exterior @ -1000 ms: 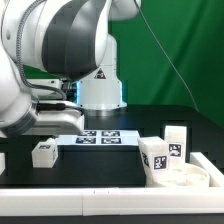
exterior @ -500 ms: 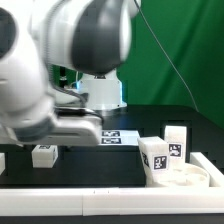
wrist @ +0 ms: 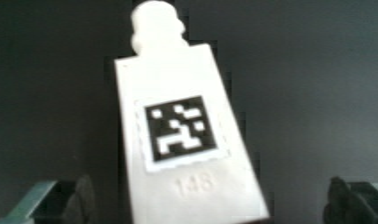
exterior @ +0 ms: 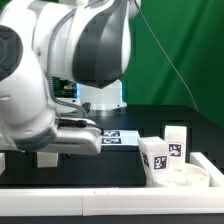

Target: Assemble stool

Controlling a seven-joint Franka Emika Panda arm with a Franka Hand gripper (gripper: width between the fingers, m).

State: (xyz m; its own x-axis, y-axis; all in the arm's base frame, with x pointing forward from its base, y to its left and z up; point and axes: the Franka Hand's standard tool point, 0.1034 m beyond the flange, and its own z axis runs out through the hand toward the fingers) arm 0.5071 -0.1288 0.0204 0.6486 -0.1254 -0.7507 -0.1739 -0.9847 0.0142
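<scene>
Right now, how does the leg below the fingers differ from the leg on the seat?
The leg below the fingers lies flat on the table, peg showing; the leg on the seat stands upright, peg hidden. The first sits under the open fingers; the second is away from them. Both are white with tags.

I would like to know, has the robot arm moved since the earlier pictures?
Yes. The arm has come down, now hiding the exterior view's left end of the marker board, above a loose leg.

Green backdrop (exterior: 195,40), perhaps cloth, behind black tabletop (exterior: 150,115)
</scene>
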